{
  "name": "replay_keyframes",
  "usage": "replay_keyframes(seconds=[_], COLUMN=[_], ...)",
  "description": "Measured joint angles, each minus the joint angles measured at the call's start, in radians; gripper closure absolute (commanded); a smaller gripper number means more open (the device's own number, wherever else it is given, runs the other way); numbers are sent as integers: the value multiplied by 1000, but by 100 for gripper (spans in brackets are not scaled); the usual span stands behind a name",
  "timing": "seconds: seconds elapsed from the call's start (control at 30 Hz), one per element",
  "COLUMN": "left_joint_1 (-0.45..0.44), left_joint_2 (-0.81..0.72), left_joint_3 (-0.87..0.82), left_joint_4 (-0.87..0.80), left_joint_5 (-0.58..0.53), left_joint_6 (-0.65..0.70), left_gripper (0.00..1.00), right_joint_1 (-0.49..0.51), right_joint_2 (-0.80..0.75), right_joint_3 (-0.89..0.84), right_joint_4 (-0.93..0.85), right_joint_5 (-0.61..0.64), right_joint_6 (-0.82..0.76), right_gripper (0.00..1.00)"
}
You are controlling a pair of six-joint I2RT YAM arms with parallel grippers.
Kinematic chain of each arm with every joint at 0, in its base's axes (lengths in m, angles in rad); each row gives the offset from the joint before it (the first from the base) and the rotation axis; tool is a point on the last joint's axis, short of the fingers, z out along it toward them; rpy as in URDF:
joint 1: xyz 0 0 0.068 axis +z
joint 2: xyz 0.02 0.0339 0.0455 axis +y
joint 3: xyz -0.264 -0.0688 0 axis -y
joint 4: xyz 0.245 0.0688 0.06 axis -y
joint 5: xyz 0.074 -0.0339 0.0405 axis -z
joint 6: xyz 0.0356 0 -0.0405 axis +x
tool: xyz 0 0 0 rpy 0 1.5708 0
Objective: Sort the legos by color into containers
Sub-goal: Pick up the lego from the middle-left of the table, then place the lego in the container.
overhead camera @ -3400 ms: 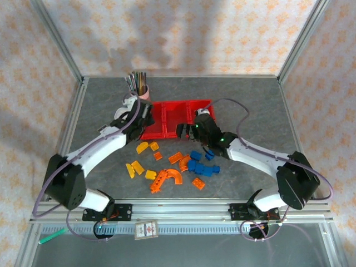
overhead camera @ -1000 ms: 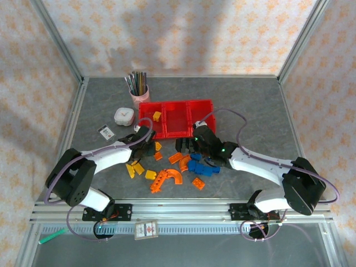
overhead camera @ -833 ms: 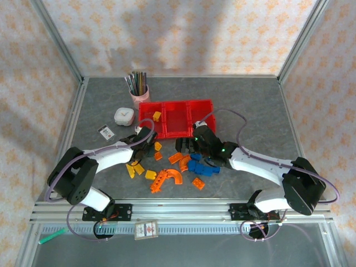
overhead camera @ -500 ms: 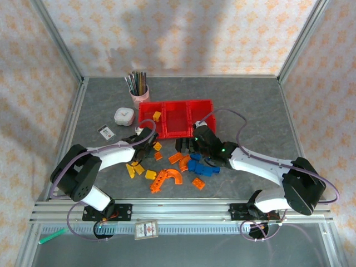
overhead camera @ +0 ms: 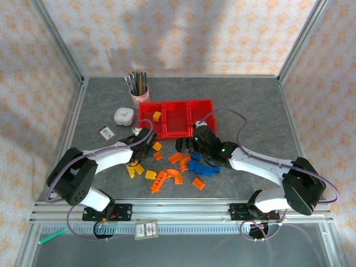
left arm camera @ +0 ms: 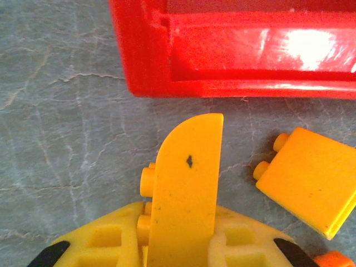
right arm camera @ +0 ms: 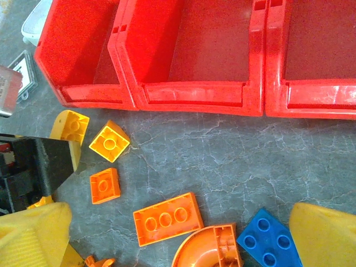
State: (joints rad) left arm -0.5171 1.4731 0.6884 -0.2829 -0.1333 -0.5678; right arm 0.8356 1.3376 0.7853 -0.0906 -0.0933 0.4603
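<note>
Three joined red bins [overhead camera: 178, 135] sat at upper centre, with one yellow block [overhead camera: 157, 115] in the leftmost. Just below them, the left gripper [left arm camera: 181, 240] pinched one yellow curved lego [left arm camera: 189, 178]. The right gripper [right arm camera: 181, 225] gaped wide over the loose legos [overhead camera: 167, 177].

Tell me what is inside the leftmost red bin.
One yellow block lies in the leftmost bin. Its near corner is partly covered by the left arm, so anything there is hidden.
</note>
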Motion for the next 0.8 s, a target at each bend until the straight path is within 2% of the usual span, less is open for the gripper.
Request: replay_keyframes(seconds=[0.47,0.63,0.8], left_joint_1=[0,0,9], left_joint_2=[-232,-203,-75], left_joint_3=[13,148,305], left_joint_4=[-148,-171,-151], left_joint_5=[-70,-91,-102], left_joint_6=[-70,-39,16], left_gripper=[83,82,82], right_joint_1=[0,0,-27], right_joint_2=[0,0,2], right_joint_3=[61,85,98], right_joint_4=[-8,-8,-9], right_joint_5=[-4,5,19], right_joint_6=[-9,-12,-11], right_gripper=[0,0,0])
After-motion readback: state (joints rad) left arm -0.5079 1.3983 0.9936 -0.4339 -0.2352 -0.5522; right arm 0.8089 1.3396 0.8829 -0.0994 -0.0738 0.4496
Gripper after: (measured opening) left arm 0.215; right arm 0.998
